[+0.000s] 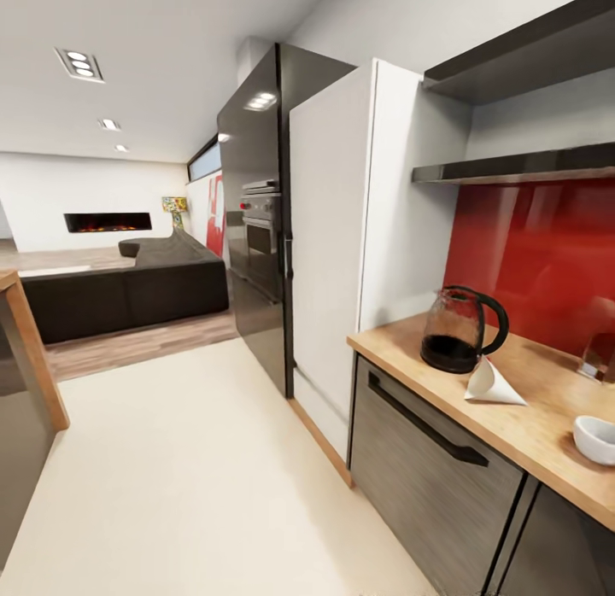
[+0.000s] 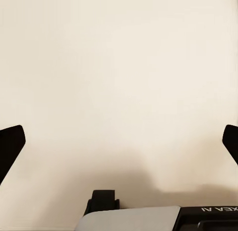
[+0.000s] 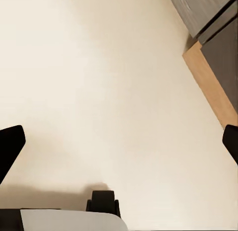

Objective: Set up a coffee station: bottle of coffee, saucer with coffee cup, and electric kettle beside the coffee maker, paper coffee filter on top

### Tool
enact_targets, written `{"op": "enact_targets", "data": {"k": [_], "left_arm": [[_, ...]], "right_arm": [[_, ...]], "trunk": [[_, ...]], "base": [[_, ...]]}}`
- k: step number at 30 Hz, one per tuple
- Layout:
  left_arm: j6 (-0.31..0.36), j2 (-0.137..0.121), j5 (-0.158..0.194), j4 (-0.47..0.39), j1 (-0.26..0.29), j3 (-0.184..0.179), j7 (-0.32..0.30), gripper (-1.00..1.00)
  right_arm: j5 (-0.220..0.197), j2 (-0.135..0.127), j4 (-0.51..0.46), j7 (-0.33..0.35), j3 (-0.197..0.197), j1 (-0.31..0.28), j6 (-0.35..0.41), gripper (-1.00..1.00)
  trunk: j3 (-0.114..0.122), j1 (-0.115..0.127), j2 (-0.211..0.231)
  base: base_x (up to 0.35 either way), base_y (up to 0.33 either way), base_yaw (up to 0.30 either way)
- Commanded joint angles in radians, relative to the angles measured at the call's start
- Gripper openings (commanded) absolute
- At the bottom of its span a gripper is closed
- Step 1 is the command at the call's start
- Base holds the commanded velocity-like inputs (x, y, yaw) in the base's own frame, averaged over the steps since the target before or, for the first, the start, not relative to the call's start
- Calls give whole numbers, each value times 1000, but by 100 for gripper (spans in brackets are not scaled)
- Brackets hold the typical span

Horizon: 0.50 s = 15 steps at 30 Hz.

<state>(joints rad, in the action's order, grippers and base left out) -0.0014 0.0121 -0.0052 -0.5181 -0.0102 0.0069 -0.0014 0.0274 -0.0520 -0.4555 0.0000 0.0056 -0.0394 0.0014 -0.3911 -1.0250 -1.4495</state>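
Right now I am seeing the electric kettle (image 1: 461,329) standing upright on the wooden desk (image 1: 538,425) in the head view, its glass body dark at the base and its black handle turned toward the red backsplash (image 1: 538,254). A paper coffee filter (image 1: 490,384) is lying just beside it, touching or nearly touching its base, and a small white bowl-shaped piece, cup or saucer I cannot tell, (image 1: 595,438) is sitting near the desk's front edge, well apart from both. I am holding the left hand (image 2: 119,144) spread wide and empty over pale floor (image 2: 119,67). The right hand (image 3: 119,146) is also gaping wide and empty, with the cabinet base (image 3: 218,27) and its wooden kickboard (image 3: 210,84) beyond one fingertip.
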Motion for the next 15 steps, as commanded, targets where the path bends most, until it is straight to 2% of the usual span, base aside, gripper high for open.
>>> {"op": "enact_targets", "data": {"k": [1,7,15], "left_arm": [[0,0,-1,-2,-1,1,0,100],[0,0,0,-2,-1,0,0,100],[0,0,-1,-2,-1,-2,0,100]], "right_arm": [[3,0,0,0,1,-1,0,100],[3,0,-1,-1,1,-1,-2,100],[2,-2,-1,0,-1,-1,-2,100]], "trunk": [[-1,0,-1],[-1,0,-1],[-1,0,-1]], "base": [[0,0,-250],[55,66,-175],[227,226,-17]]}}
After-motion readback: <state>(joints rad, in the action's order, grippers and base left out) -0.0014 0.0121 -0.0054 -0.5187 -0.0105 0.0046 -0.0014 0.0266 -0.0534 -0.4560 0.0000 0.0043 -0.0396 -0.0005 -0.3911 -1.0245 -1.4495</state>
